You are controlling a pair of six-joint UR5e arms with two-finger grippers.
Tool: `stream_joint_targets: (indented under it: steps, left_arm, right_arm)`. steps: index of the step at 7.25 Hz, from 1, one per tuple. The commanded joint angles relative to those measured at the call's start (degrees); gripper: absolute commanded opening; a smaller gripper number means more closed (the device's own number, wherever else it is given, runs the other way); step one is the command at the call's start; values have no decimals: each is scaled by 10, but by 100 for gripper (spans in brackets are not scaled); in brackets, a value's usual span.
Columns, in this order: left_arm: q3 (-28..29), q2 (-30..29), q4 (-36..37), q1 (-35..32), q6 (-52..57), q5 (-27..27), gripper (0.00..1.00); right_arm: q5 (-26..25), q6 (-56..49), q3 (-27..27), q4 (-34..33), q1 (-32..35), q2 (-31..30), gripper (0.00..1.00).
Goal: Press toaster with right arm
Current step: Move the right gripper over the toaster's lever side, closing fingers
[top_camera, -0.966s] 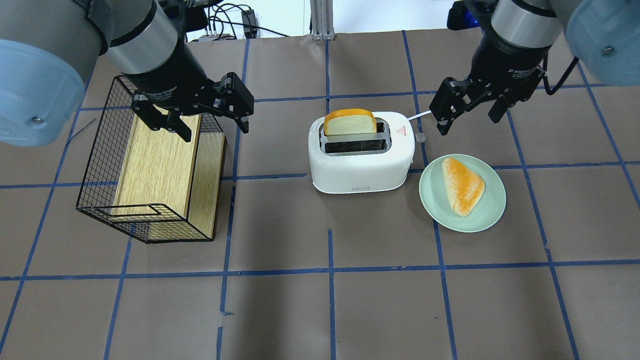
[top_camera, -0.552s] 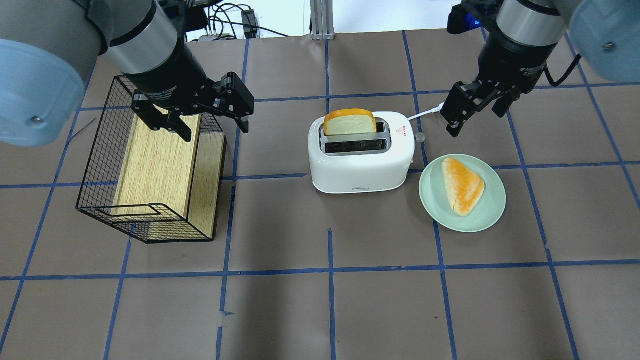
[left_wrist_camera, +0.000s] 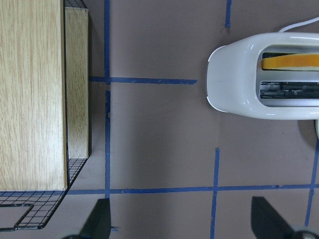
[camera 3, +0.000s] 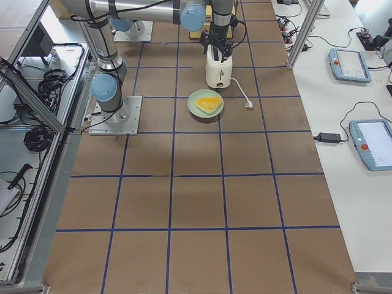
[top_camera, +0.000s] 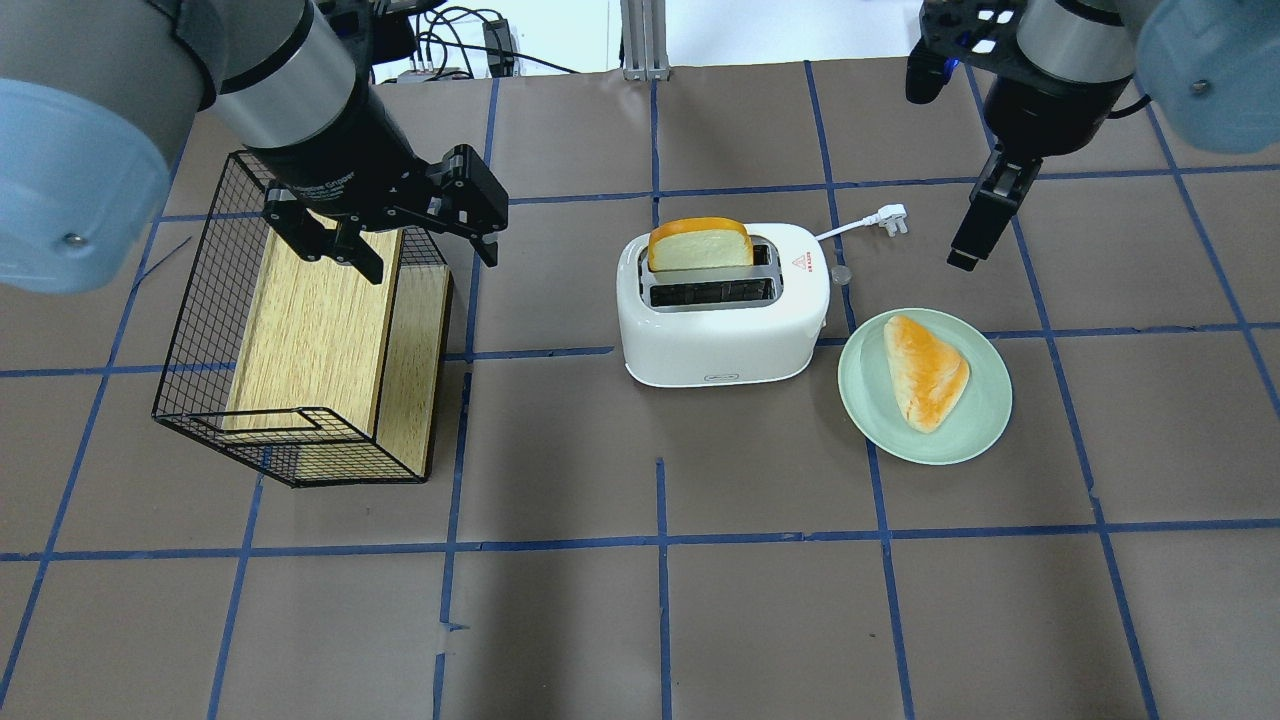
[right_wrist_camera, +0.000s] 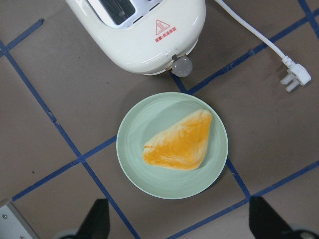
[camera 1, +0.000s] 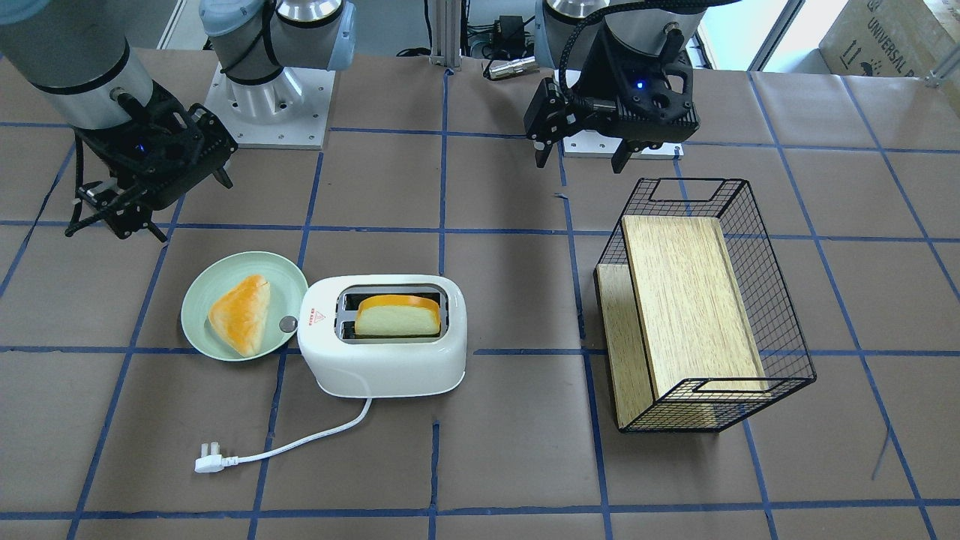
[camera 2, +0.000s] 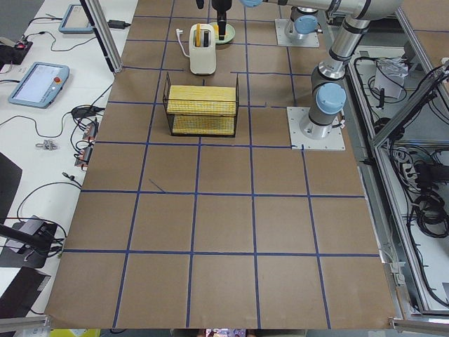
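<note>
Brown paper crossed by blue tape lines covers the table (top_camera: 660,620). Taking the overhead view as the dial, the toaster (top_camera: 722,320) stands near the middle, upright, with its long side toward 6 o'clock. A slice of bread (top_camera: 700,245) sticks up from the slot on its 12 o'clock side, and the other slot shows dark. The silver knob (top_camera: 840,272) juts from the toaster's 3 o'clock end, and the white cord runs off toward 2 o'clock to the plug (top_camera: 890,218) lying flat on the paper.

At the toaster's 4 o'clock, just beside it, sits a pale green plate (top_camera: 985,425) with a golden triangular pastry (top_camera: 925,372) on it. The right gripper (top_camera: 968,255) hangs between the toaster's 2 and 3 o'clock, apart from it and beyond the plate. It is seen edge-on from overhead, but the wrist view shows its fingers spread wide with nothing between them; it seems to hang clear of the table.

At the toaster's 9 o'clock, well apart, a black wire basket (top_camera: 200,330) stands upright with a wooden board (top_camera: 310,330) inside. The left gripper (top_camera: 432,262) hovers at the basket's 1 o'clock corner, fingers apart and empty
</note>
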Motion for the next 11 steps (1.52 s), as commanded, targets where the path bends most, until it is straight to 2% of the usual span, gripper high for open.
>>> stream_joint_targets:
  steps: [1,2,3,4,5,6,11]
  left_arm:
    - [0,0,0,0,0,0,100]
    - [0,0,0,0,0,0,100]
    - [0,0,0,0,0,0,100]
    - [0,0,0,0,0,0,100]
    - [0,0,0,0,0,0,100]
    - [0,0,0,0,0,0,100]
    - [0,0,0,1,0,0,100]
  right_arm:
    - [4,-94,1,-46,4,43,100]
    - [15,-115,2,-86,5,53,81]
    - [17,-160,3,-123,7,64,41]
    - [18,-186,3,-149,15,84,24]
    - [19,-186,3,-175,42,105,18]
    - [16,-179,4,-209,65,117,17]
    - [12,-166,49,-206,66,123,9]
